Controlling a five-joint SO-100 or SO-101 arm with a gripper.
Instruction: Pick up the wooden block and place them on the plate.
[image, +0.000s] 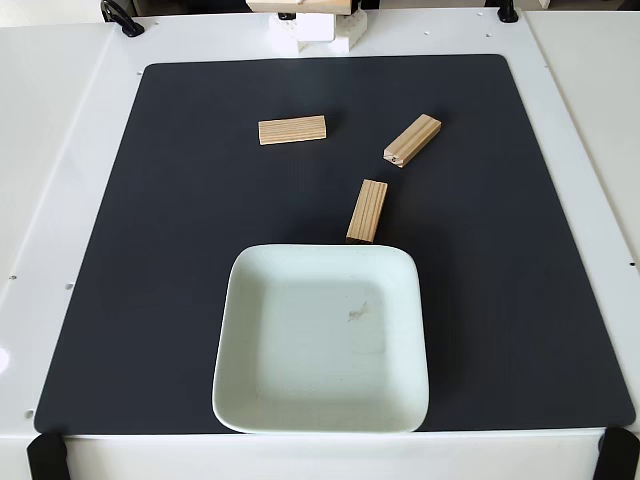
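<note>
Sitting on the dark mat (150, 250) beyond the empty plate (320, 345), three wooden blocks (292, 130) (412, 139) (367, 211) look light, stiff, easy to pinch across their narrow sides; hand's state, can't tell.

The fixed view is bright and evenly lit, with soft diffuse light. The white table (580, 120) is close to overexposed, its edges washed out. The dark mat (180, 250) shows no glare. Each block (292, 130) casts only a faint, short shadow. The plate (250, 400) has a mild sheen. Focus is sharp throughout, with little edge distortion.
</note>
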